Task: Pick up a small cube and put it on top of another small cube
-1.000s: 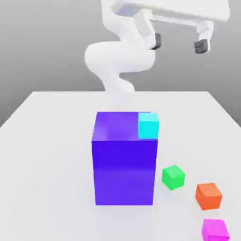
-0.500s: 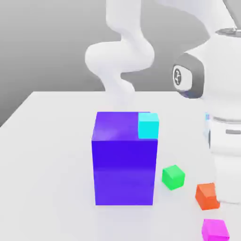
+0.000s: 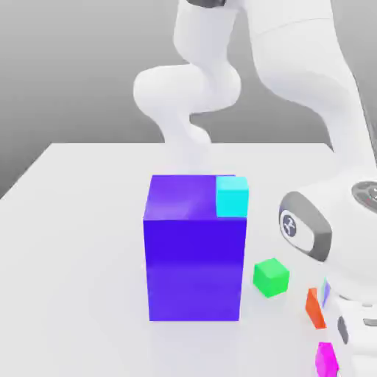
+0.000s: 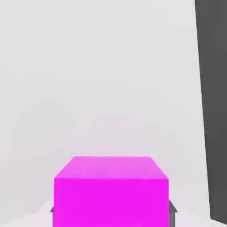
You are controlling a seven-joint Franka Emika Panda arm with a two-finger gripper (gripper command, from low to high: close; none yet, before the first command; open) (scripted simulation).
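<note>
Magenta cube (image 3: 325, 361) near table's (image 3: 81, 258) close edge, between four and five o'clock from tall blue-purple block (image 3: 195, 269) in exterior view, partly behind white Panda arm (image 3: 294, 59). Claw (image 4: 113, 217) narrowed onto magenta cube, one fingertip either side. Cyan cube (image 3: 232, 197) sits atop block, toward one o'clock. Green cube (image 3: 271, 277) at four o'clock from block; orange-red cube (image 3: 315, 308) farther out, same direction, partly hidden by arm.
</note>
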